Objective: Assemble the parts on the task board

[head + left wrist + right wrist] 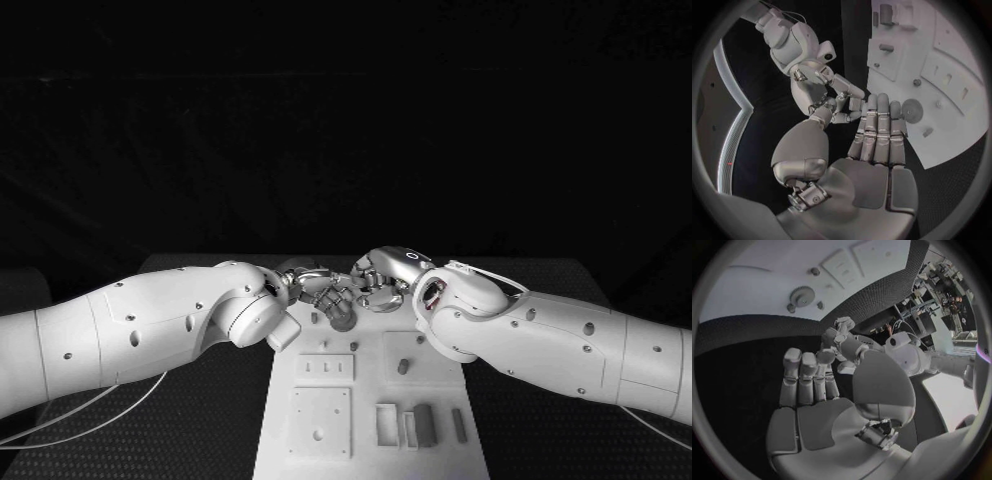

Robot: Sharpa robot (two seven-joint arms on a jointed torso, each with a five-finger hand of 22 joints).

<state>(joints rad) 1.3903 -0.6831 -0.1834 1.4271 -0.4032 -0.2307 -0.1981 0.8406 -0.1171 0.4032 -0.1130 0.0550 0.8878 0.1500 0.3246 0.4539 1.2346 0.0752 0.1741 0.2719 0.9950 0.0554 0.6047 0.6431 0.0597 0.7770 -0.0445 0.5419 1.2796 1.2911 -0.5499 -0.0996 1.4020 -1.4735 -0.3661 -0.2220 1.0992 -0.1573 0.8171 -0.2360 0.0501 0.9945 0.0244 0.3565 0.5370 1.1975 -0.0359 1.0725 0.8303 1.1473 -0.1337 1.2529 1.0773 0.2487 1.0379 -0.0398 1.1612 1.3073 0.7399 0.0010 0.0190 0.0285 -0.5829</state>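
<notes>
Parts (404, 366) lie on the task board (433, 462) mid-counter, while my left hand (325, 297) and right hand (382, 285), the left partly open, the right closed on a small part, meet above its far end; I judge picking one comes next.

Lab; cluttered equipment racks (942, 295) beyond table
</notes>
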